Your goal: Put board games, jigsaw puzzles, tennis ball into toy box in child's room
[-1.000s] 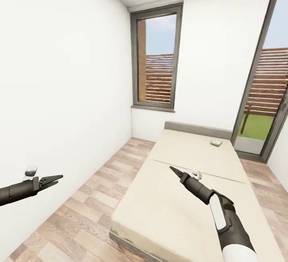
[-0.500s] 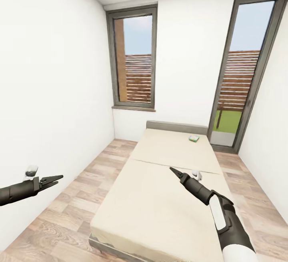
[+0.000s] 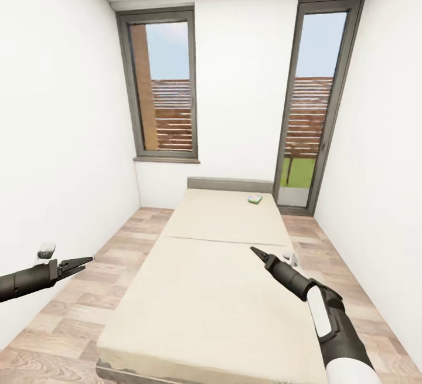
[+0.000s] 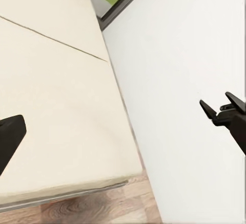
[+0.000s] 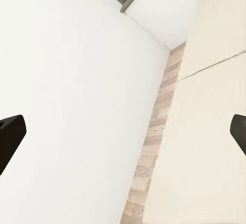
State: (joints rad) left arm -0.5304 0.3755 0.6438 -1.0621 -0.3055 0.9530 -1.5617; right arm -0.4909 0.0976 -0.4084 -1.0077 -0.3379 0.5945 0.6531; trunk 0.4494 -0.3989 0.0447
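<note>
Right tool (image 3: 255, 251) wide open and empty over the bed (image 3: 217, 290), left tool (image 3: 82, 262) likewise empty off its left side, probably carried clear for approaching the green-and-white board game (image 3: 254, 199) near the far headboard.

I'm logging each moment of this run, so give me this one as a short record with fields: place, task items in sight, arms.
place: bedroom, bed ahead, head end by the two windows
board games seen: one white-and-green box on the far mattress pad near the headboard
left gripper: empty, over the floor beside the bed
right gripper: empty, over the bed
</note>
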